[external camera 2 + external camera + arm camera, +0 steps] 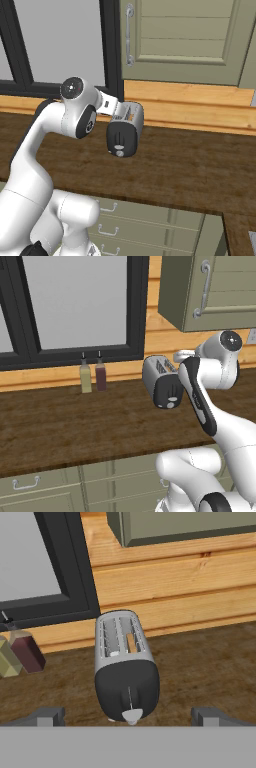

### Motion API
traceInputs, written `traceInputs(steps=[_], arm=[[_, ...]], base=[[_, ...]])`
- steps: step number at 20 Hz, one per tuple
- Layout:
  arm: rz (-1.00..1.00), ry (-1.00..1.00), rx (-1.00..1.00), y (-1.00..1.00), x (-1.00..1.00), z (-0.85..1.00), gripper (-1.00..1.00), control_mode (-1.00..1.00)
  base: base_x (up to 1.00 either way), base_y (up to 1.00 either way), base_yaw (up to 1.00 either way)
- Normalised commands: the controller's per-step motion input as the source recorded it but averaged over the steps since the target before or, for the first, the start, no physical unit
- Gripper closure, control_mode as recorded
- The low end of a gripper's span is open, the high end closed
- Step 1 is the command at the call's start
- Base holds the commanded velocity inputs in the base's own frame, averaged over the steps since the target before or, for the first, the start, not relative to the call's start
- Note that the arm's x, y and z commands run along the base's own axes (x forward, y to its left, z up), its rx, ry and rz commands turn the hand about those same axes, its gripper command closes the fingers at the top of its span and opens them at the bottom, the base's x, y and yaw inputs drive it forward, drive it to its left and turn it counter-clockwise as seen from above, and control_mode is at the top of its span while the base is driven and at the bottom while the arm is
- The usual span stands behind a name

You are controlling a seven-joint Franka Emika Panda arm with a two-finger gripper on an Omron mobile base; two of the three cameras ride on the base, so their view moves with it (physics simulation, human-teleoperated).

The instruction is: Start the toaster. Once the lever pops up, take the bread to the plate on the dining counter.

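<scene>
The silver-grey toaster (125, 667) stands on the dark wood worktop (75, 426) with its dark end panel and pale knob facing me. It also sits mid-counter in the base views, toaster (161, 382) and toaster (125, 131). A light-brown slice of bread (131, 643) sits low in the right slot. My gripper (129, 717) hovers just in front of the end panel. It is open, its fingertips (47, 716) set wide to either side of the toaster and touching nothing. The plate and the dining counter are out of view.
Two slim bottles (86, 376) (101, 375) stand to the toaster's left against the wooden backsplash. A dark-framed window (75, 306) sits behind them and a pale green wall cabinet (210, 291) hangs above the toaster. Drawers (140, 225) line the worktop's front.
</scene>
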Motion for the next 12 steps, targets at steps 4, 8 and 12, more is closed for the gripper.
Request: traceInputs(steps=[4, 8, 12], arm=[[0.00, 0.00, 0.00, 0.00, 0.00, 0.00, -1.00, -1.00], [0.00, 0.00, 0.00, 0.00, 0.00, 0.00, -1.00, -1.00], [0.00, 0.00, 0.00, 0.00, 0.00, 0.00, -1.00, -1.00]], base=[[0.00, 0.00, 0.00], [0.00, 0.00, 0.00], [0.00, 0.00, 0.00]])
